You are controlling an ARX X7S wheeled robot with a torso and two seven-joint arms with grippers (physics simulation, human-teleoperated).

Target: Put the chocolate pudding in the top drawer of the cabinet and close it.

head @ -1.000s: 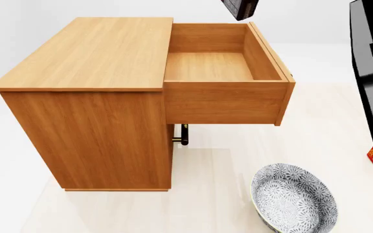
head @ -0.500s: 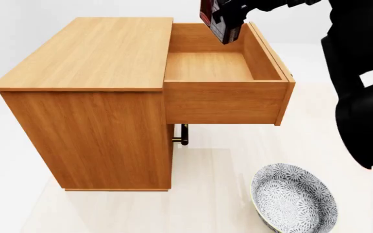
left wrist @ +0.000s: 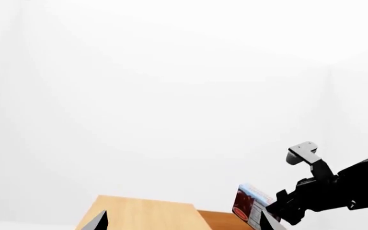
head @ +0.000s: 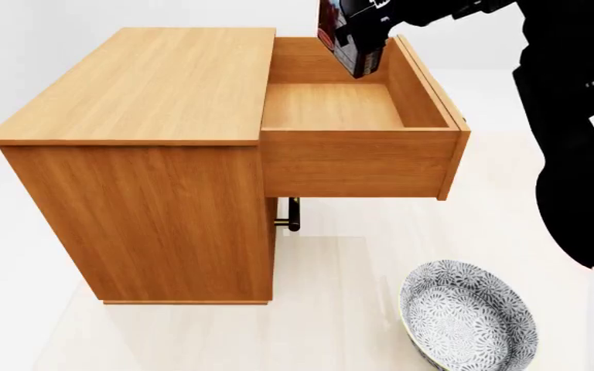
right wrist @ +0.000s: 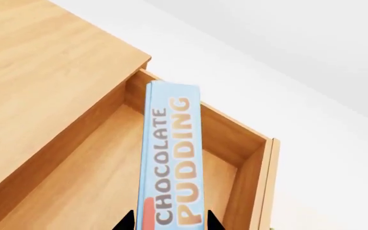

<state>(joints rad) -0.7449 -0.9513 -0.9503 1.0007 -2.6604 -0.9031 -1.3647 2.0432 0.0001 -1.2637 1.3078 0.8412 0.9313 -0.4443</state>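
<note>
My right gripper is shut on the chocolate pudding, a thin red-brown box with a blue edge. It hangs upright over the back of the open top drawer of the cabinet. In the right wrist view the chocolate pudding shows its lettered blue edge between my right gripper fingers, above the top drawer, which holds nothing. My left gripper is open and holds nothing, high above the cabinet. From there I see the chocolate pudding. The left gripper is out of the head view.
A patterned grey bowl sits on the table at the front right. The lower drawer's brass handle shows under the open drawer. My black right arm fills the right edge of the head view.
My right arm has swung in from the right, carrying the pudding left and down over the open drawer. In the last half second it sank only slightly.
</note>
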